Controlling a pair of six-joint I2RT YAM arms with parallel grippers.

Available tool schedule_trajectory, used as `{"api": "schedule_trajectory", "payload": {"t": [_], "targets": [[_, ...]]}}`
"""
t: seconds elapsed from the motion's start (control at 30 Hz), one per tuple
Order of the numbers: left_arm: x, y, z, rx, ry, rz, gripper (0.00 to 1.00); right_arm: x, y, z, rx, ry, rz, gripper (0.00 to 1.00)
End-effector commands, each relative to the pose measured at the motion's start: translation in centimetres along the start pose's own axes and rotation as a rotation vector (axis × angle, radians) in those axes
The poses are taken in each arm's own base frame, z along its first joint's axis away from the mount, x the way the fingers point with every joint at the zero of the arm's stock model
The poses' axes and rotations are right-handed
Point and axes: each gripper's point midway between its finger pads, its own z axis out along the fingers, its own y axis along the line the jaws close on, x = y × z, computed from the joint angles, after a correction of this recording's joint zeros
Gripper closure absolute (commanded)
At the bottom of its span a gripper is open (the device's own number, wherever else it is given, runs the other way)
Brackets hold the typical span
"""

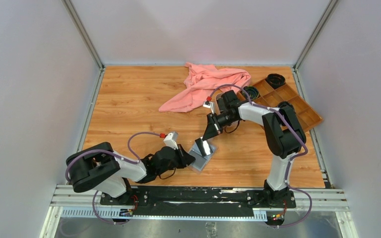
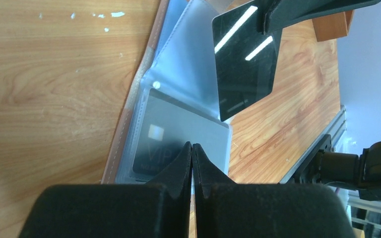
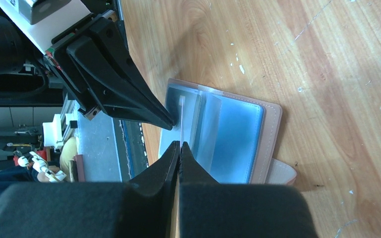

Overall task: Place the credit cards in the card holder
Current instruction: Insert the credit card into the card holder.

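Observation:
The card holder (image 1: 202,159) lies open on the wood near the table's front, its clear grey-blue sleeves (image 3: 233,139) up and its pinkish cover (image 3: 273,134) beneath. One dark credit card (image 2: 166,141) sits inside a sleeve. My right gripper (image 1: 210,132) is shut on a second black credit card (image 2: 245,59), held tilted over the open card holder; it shows edge-on (image 3: 182,114) in the right wrist view. My left gripper (image 2: 192,145) is shut, its tips at the near edge of the sleeves (image 3: 167,123); whether it pinches a sleeve is unclear.
A pink cloth (image 1: 206,85) lies bunched at the back. A brown compartment tray (image 1: 297,106) with black round items (image 1: 276,79) sits at the back right. A metal rail (image 1: 203,201) runs along the front edge, just in front of the card holder.

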Motion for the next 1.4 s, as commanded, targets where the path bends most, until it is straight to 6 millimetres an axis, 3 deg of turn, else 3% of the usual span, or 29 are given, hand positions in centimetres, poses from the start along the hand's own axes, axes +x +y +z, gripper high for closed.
{"api": "schedule_trajectory", "payload": {"t": [0.0, 0.17, 0.83, 1.07, 1.37], "targets": [[1.2, 2.5, -0.7, -0.105, 0.041, -0.041, 1.0, -0.4, -0.4, 0.0, -0.021, -0.007, 0.039, 1.0], [1.8, 3.4, -0.9, -0.135, 0.058, -0.045, 1.0, 0.1, -1.1, 0.3, -0.012, 0.004, 0.062, 1.0], [2.1, 3.5, -0.8, -0.136, 0.073, -0.028, 1.0, 2.0, -2.6, 0.6, 0.046, 0.046, 0.086, 1.0], [2.1, 3.7, -0.8, -0.141, 0.076, -0.027, 1.0, 3.3, -2.6, 1.3, 0.078, 0.113, 0.055, 1.0], [2.2, 3.9, -0.8, -0.143, 0.084, -0.027, 1.0, 3.3, -1.7, 2.0, 0.06, 0.144, -0.016, 1.0]]}}
